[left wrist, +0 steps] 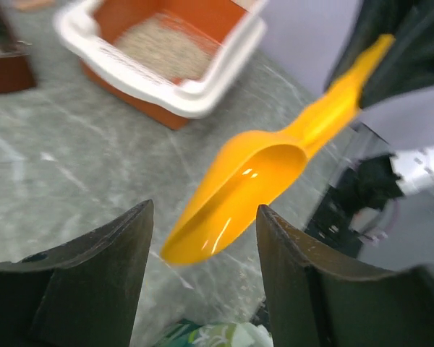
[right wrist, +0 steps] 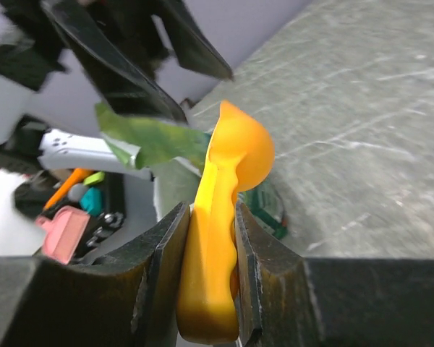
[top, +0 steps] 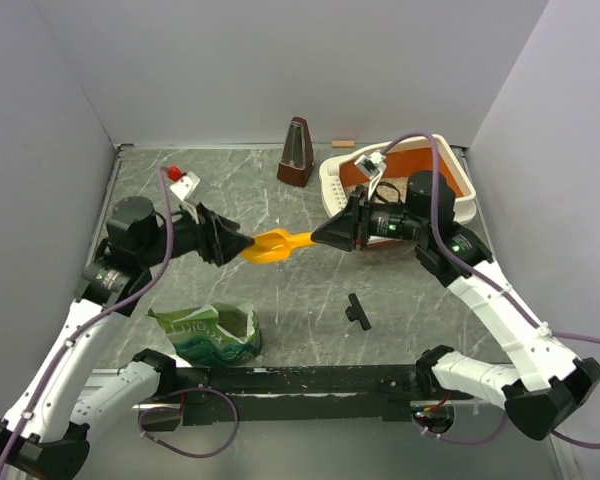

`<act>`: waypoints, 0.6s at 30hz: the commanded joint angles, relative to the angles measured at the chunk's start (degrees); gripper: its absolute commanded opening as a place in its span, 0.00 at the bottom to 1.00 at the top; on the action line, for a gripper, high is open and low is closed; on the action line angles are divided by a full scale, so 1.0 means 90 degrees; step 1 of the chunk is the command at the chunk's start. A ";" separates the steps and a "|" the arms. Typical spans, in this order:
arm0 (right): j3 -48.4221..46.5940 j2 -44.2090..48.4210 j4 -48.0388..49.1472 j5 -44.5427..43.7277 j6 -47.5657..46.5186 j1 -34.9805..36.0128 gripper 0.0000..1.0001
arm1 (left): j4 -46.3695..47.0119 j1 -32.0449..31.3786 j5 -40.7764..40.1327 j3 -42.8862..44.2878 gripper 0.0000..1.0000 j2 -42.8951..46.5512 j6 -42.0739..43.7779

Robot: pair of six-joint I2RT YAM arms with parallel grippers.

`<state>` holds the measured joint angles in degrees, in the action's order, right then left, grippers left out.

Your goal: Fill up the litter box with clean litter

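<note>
Pinches the handle of the orange scoop (right wrist: 215, 217) in the right gripper (right wrist: 208, 217), jaws narrowed tight against it. Points the empty bowl straight at the left gripper (left wrist: 202, 213), spread wide, with the bowl's tip in the gap between its fingers; cannot tell whether touching. Leaves the litter box (top: 332, 186) just behind the right gripper, with clean litter (left wrist: 166, 47) across its orange floor. Sets the green bag (top: 210, 333) below the left gripper.
</note>
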<state>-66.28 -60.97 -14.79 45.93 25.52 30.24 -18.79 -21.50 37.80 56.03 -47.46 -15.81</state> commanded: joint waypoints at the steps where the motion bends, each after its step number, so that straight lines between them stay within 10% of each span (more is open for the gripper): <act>1: -0.0594 0.0592 -0.1440 -0.1234 -0.0530 0.0009 0.00 | -0.1677 -0.0033 -0.1882 0.1320 0.63 -0.0233 0.0633; 18: -0.0476 0.1764 -0.2936 -0.0857 -0.0599 0.0019 0.00 | -0.4387 -0.0892 -0.3360 0.2028 0.59 0.0731 0.3025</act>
<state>-67.33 -48.51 -38.72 34.13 19.40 30.24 -52.60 -28.47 8.45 77.03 -45.34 3.79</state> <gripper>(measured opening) 0.353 0.612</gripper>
